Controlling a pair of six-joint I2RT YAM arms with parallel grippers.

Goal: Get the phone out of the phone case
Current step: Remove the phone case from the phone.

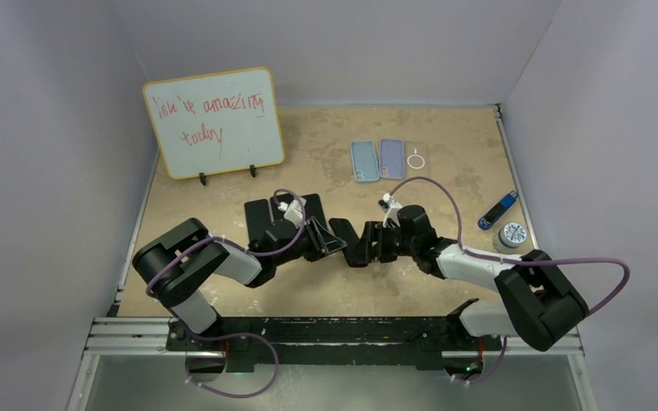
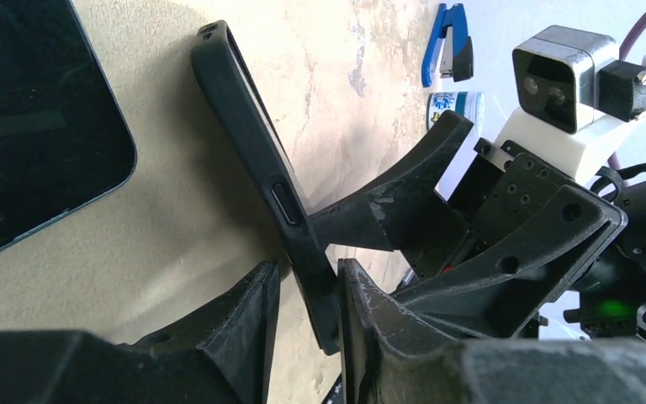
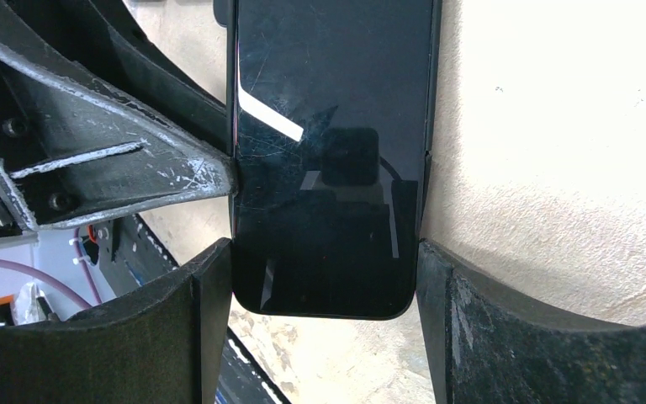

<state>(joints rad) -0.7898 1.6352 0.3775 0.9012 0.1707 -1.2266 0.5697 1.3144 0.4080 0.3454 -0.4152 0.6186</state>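
A black phone in a black case [image 3: 328, 151] is held off the table between both grippers at the table's middle. My right gripper [image 3: 324, 252] is shut on its two long sides near one end, screen facing the camera. In the left wrist view the cased phone [image 2: 256, 143] shows edge-on with a side button. My left gripper [image 2: 309, 269] straddles its lower end. One finger [image 2: 370, 311] rests on the case and the other [image 2: 252, 320] stands a little apart. In the top view the left gripper [image 1: 332, 243] and the right gripper [image 1: 358, 247] meet tip to tip.
A second dark device [image 2: 34, 126] lies flat on the table by the left gripper, also in the top view [image 1: 278, 214]. A whiteboard [image 1: 214, 122] stands at the back left. Two pastel cases [image 1: 377, 159], a white ring [image 1: 416, 160], a blue stapler [image 1: 498, 210] and a round tin [image 1: 511, 235] lie to the right.
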